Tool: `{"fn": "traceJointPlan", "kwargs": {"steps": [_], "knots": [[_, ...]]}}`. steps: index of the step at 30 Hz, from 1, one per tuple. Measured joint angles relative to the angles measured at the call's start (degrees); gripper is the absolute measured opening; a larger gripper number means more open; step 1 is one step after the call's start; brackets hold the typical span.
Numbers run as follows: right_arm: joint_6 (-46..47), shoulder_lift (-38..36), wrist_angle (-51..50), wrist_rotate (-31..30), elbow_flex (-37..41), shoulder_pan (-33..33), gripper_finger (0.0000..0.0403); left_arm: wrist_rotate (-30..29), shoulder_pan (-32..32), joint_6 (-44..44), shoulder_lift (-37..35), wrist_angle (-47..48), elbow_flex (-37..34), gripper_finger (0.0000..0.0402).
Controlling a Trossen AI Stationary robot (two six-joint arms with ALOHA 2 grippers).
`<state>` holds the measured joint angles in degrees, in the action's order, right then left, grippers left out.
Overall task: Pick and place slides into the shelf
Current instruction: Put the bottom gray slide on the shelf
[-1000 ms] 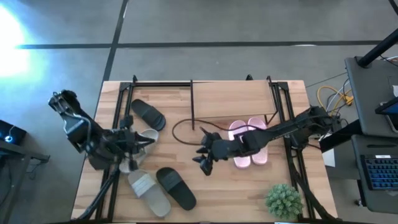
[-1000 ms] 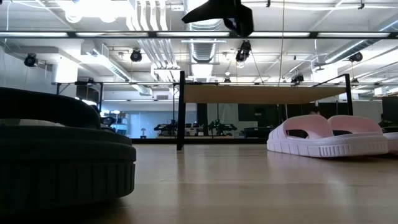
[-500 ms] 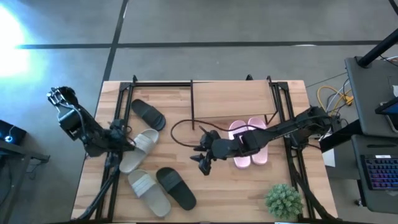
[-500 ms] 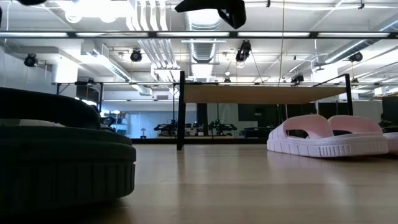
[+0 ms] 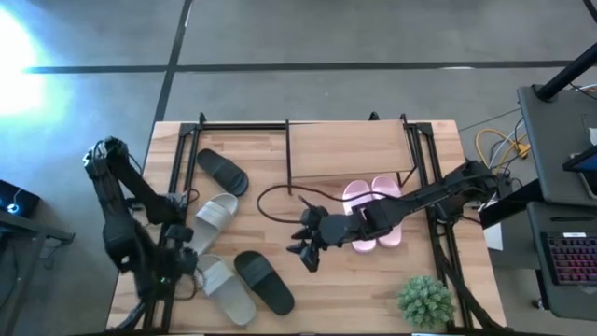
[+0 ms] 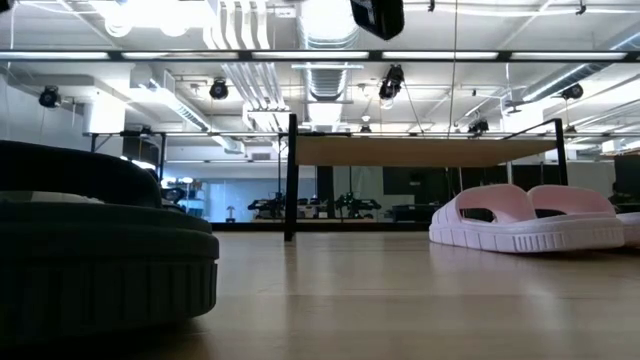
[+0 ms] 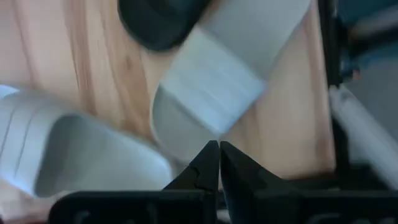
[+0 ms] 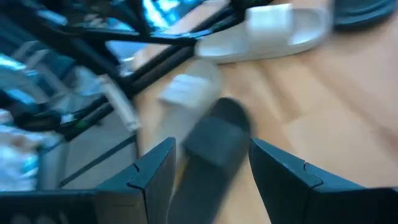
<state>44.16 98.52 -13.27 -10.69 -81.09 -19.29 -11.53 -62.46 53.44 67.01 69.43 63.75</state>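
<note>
Pink pair (image 5: 373, 214) lies side by side on the table just in front of the shelf (image 5: 347, 149), long axes running front-to-back, touching each other; in the low view they sit right of the shelf's black post, soles flat. One black slide (image 5: 222, 171) lies diagonal near the table's back left, the other black slide (image 5: 263, 282) diagonal near the front, touching a grey slide (image 5: 223, 288) beside it, both on the same slant. Second grey slide (image 5: 211, 217) lies between them, slanted the opposite way. Right gripper (image 5: 308, 245) hovers mid-table left of the pink pair, fingers about half open, holding nothing, aimed toward the front black slide. Left gripper (image 7: 219, 163) sits at the front left edge over the grey slide, fingers pressed together, empty.
</note>
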Motion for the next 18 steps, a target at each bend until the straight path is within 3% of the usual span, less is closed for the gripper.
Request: {"fn": "traceJointPlan", "kwargs": {"steps": [5,9,11,15,18], "knots": [[-1.7,0.0,5.6,1.9,-0.1,-0.2,0.0193,-11.5,-3.9,4.7,0.4,0.0,6.1,0.0],[-4.0,1.5,10.2,2.4,-0.1,0.7,0.0193,-16.4,-4.4,4.5,-0.4,1.0,9.2,0.0],[-3.9,3.9,15.4,5.7,-0.5,1.3,0.0193,-19.9,-4.4,4.3,-1.8,1.5,10.1,0.0],[-4.5,9.6,19.9,11.8,-8.1,1.2,0.0193,-28.7,-4.4,4.3,-5.2,1.2,11.4,0.0],[-8.6,13.6,13.3,12.4,-16.3,1.1,0.0193,-31.5,-4.4,4.3,-7.7,1.5,12.0,0.0]]}}
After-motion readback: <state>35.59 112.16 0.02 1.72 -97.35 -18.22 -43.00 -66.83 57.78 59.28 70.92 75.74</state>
